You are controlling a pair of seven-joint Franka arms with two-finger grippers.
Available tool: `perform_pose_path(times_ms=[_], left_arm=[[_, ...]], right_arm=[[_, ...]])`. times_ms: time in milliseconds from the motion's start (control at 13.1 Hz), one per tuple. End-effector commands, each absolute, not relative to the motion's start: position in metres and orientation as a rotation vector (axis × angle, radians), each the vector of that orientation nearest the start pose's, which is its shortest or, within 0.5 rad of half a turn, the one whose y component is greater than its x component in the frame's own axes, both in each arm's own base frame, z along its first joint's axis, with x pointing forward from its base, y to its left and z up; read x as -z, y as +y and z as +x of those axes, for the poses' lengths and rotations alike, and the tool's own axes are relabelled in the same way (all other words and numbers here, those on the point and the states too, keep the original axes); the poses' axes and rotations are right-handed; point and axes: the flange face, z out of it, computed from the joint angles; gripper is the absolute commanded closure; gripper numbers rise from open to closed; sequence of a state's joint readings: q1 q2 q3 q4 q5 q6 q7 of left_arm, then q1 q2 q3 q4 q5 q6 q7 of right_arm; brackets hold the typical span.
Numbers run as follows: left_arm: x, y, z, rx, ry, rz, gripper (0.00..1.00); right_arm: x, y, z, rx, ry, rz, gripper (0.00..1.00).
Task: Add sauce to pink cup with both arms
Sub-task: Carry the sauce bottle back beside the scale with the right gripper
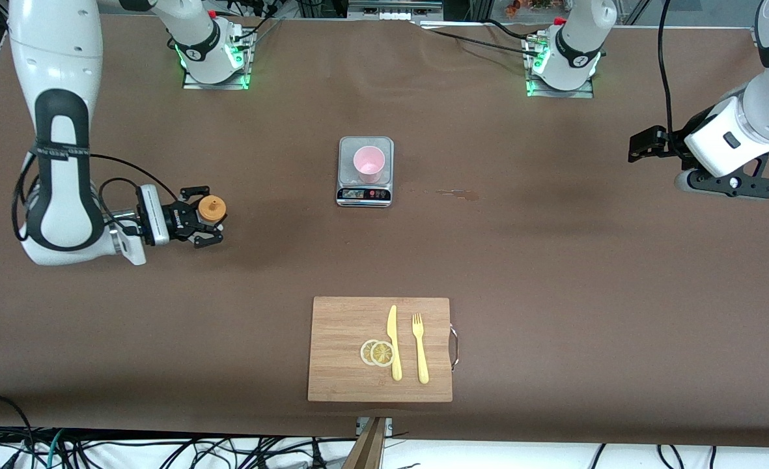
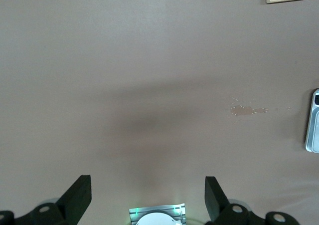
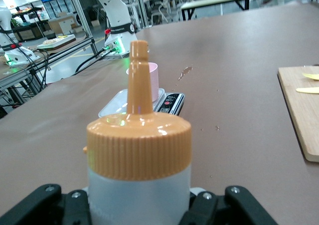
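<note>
Two black fingers [image 3: 55,205] of the right gripper [image 1: 203,225], at the front view's left edge, clamp the squeeze bottle [image 3: 139,185] upright. Only the right wrist view shows its whitish body; from above just the orange cap [image 1: 212,208] appears. Upper centre, the pink cup [image 1: 368,164] stands on a kitchen scale [image 1: 365,193]. At the right edge, the left gripper [image 2: 148,195] hangs over bare table [image 2: 149,75], fingers spread wide, its forearm angled down.
</note>
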State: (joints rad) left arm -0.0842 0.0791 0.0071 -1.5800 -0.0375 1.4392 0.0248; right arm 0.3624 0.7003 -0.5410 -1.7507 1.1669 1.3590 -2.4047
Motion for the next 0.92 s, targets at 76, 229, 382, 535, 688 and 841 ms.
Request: perform_pose_path(times_ms=[76, 229, 382, 535, 688, 841], left_arm=[[-0.569, -0.047, 0.562, -0.343, 0.151, -3.144, 0.0], [-0.569, -0.048, 0.562, -0.343, 0.153, -3.143, 0.0], [-0.569, -0.047, 0.562, -0.343, 0.151, -3.144, 0.0], [-0.569, -0.048, 0.562, -0.343, 0.153, -3.143, 0.0], [-0.569, -0.047, 0.562, -0.343, 0.151, -3.144, 0.0], [-0.569, -0.047, 0.562, -0.343, 0.151, -3.144, 0.0]], right_arm=[[-0.165, 0.043, 0.561, 0.775, -1.526, -1.187, 0.92], [-0.147, 0.051, 0.551, 0.864, -1.502, -1.151, 0.92], [-0.14, 0.064, 0.546, 0.913, -1.456, -1.12, 0.92], [-0.134, 0.08, 0.546, 0.958, -1.432, -1.096, 0.92], [-0.122, 0.095, 0.539, 1.003, -1.384, -1.089, 0.9], [-0.11, 0.104, 0.533, 1.013, -1.347, -1.078, 0.86]])
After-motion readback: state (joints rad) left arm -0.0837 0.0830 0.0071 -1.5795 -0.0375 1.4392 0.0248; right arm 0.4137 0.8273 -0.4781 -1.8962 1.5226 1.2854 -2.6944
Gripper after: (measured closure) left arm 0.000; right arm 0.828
